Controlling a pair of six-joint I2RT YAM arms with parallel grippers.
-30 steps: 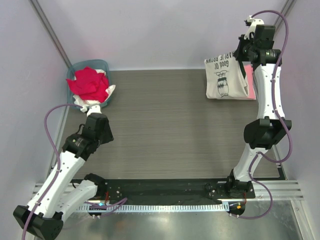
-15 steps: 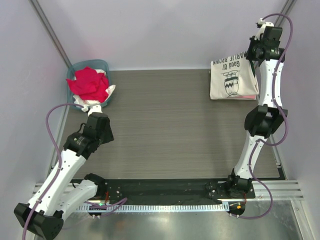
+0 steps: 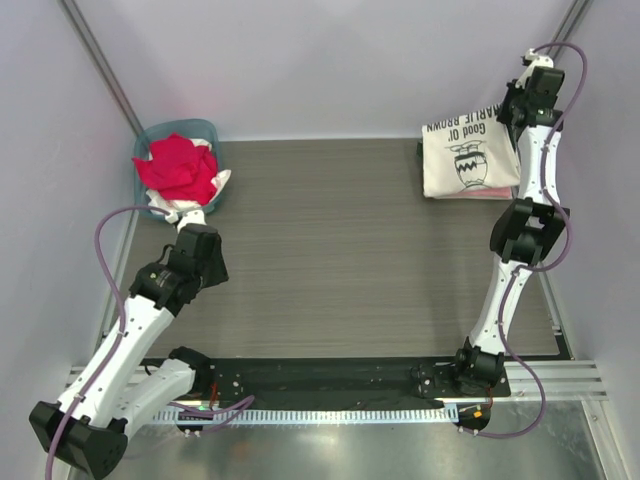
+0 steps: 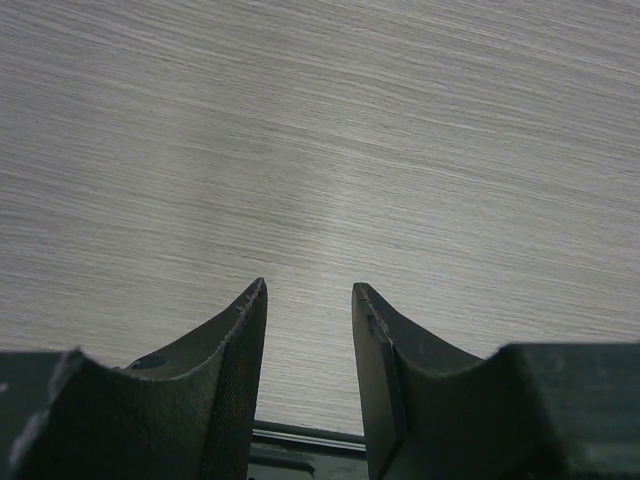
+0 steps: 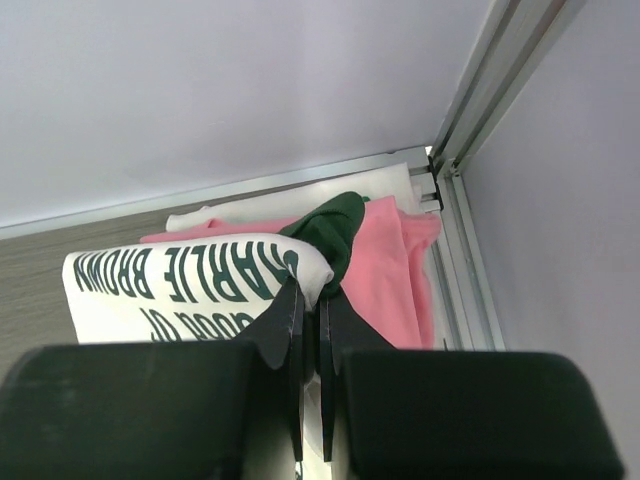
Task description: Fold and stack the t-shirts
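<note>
**Charlie Brown tee just landed on the stack corner**

My left gripper hangs spread and empty over the table, with the red t-shirt heaped in the teal basket behind it. In the last second my right gripper, pinching the folded cream t-shirt by its edge, has dragged it further right and back. It's now over the pink t-shirt under my fingertips. I reckon letting go comes next.

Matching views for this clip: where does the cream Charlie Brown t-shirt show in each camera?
Top external: the cream t-shirt lies in the far right corner of the table, print up.
Left wrist: not in it; only bare table ahead of the open left hand.
Right wrist: left of centre, lying over a pink t-shirt.
Shared landmark: the metal corner post, seen in the top external and right wrist views.
</note>
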